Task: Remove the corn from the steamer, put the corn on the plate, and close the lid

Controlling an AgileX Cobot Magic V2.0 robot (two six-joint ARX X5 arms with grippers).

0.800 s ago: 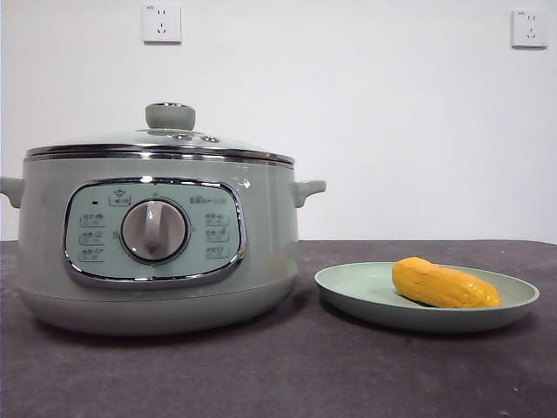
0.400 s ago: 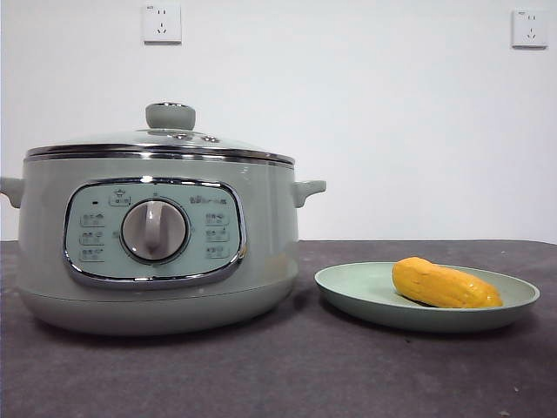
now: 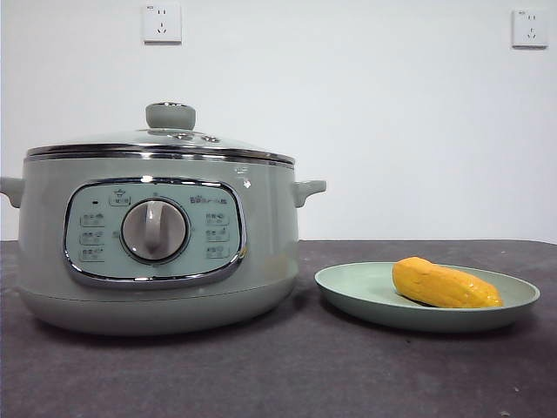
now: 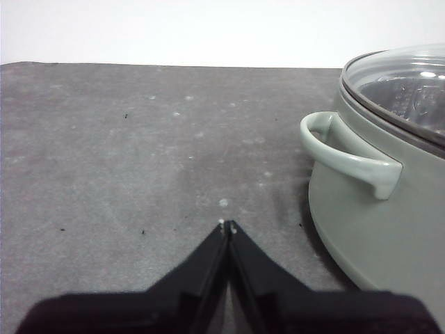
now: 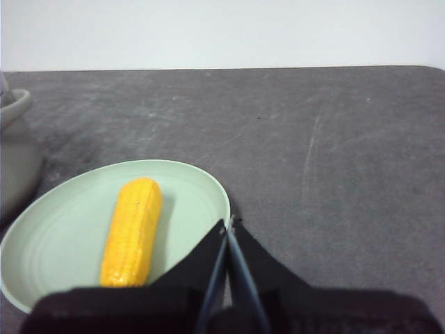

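The sage-green steamer [image 3: 157, 235] stands at the left in the front view with the glass lid [image 3: 161, 144] resting on it. The corn [image 3: 444, 285] lies on the pale green plate [image 3: 348, 292] to its right. My left gripper [image 4: 227, 227] is shut and empty above the bare table beside the steamer's side handle [image 4: 348, 156]. My right gripper [image 5: 228, 224] is shut and empty near the plate's rim [image 5: 219, 191], with the corn [image 5: 133, 229] lying beside it. Neither gripper shows in the front view.
A dark grey table [image 3: 287, 374] carries everything. A white wall with two power sockets [image 3: 162, 23] stands behind.
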